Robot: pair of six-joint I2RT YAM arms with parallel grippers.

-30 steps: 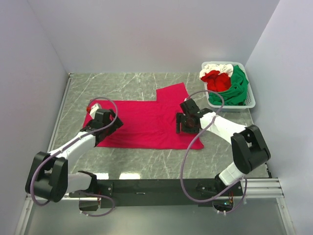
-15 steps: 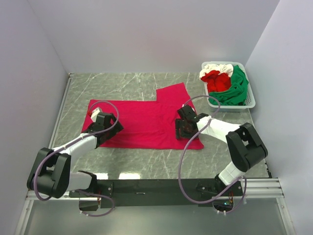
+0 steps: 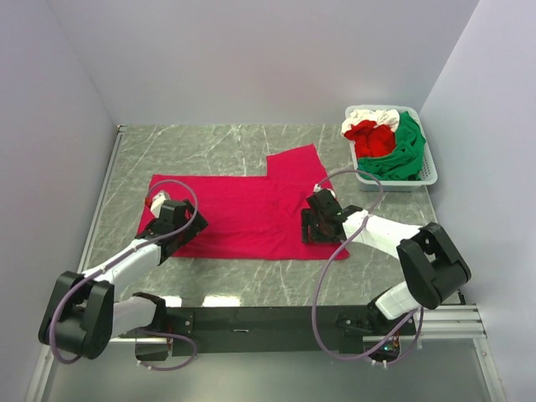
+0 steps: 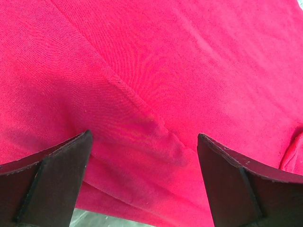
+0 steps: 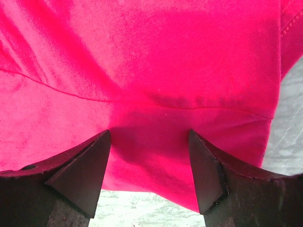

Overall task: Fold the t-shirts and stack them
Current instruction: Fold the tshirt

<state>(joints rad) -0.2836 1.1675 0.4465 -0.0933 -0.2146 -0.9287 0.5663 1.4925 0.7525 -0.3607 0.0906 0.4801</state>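
**Both end effectors poised at the near hem**

The crimson t-shirt point(image 3: 243, 213) lies spread flat across the middle of the counter point(image 3: 209, 142). The left end effector point(image 4: 144, 138) and the right end effector point(image 5: 149, 133) sit over its near edge, jaws wide apart, holding nothing. Each should pinch both cloth layers near the hem, then lift evenly. The remaining t-shirts point(image 3: 387, 141) fill the white basket point(image 3: 429, 174) at the far right, well clear.

We counted one crimson t-shirt point(image 3: 243, 213), one basket point(image 3: 430, 173), and in it one white shirt point(image 3: 367, 116), one red shirt point(image 3: 374, 139), one green shirt point(image 3: 408, 149), plus two arms: left arm point(image 3: 126, 260), right arm point(image 3: 378, 234).
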